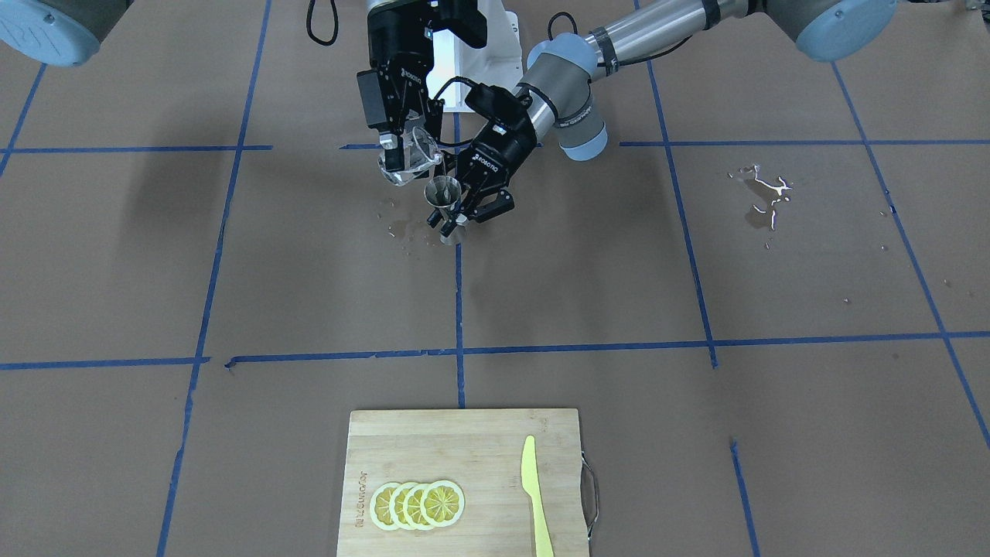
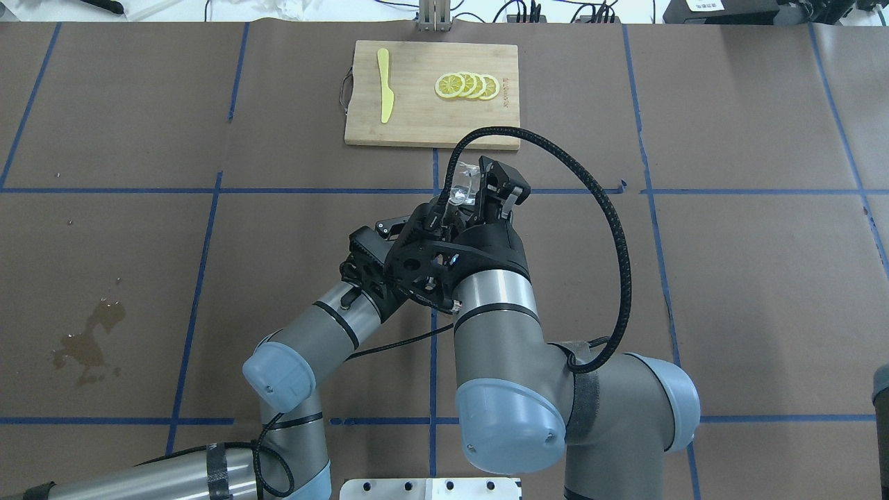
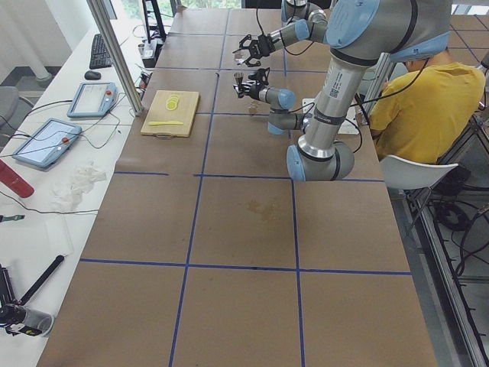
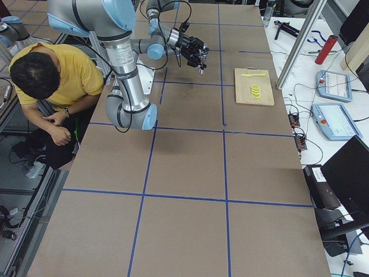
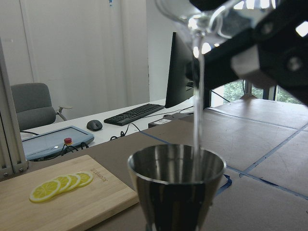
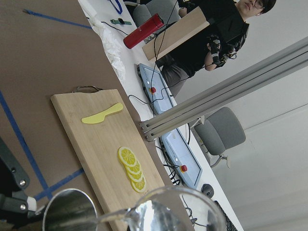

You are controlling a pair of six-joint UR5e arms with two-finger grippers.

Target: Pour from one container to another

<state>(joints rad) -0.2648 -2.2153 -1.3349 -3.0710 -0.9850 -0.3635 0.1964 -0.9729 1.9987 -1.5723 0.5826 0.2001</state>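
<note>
Jigger (image 1: 444,192) upright in left jaws' pinch, tilted cup (image 1: 411,160) above in right jaws' pinch

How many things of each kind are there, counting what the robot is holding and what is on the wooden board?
glass cup: 1
steel jigger: 1
cutting board: 1
yellow knife: 1
lemon slices: 4
Total: 8
</note>
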